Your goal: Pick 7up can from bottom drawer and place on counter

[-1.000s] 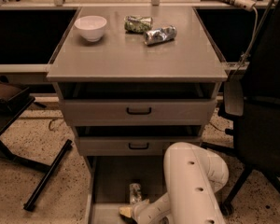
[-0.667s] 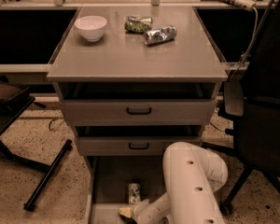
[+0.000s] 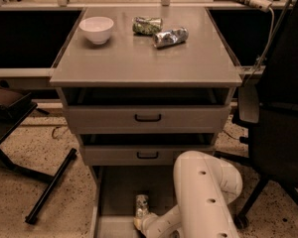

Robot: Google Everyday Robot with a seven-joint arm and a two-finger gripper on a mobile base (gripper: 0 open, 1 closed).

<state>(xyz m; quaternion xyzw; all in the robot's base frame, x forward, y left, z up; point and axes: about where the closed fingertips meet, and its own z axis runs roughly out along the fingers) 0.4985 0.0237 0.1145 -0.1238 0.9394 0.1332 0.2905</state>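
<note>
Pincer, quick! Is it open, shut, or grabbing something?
The pincer: cannot be told. It is low in the bottom drawer, right beside the 7up can.

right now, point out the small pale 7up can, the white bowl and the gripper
small pale 7up can (image 3: 142,204): camera view, its side
white round bowl (image 3: 97,29): camera view, its outer wall
gripper (image 3: 138,222): camera view, its pale end, beside the can's base

Dim yellowish light from above, counter brightest, tool shadowed low in bottom drawer
</note>
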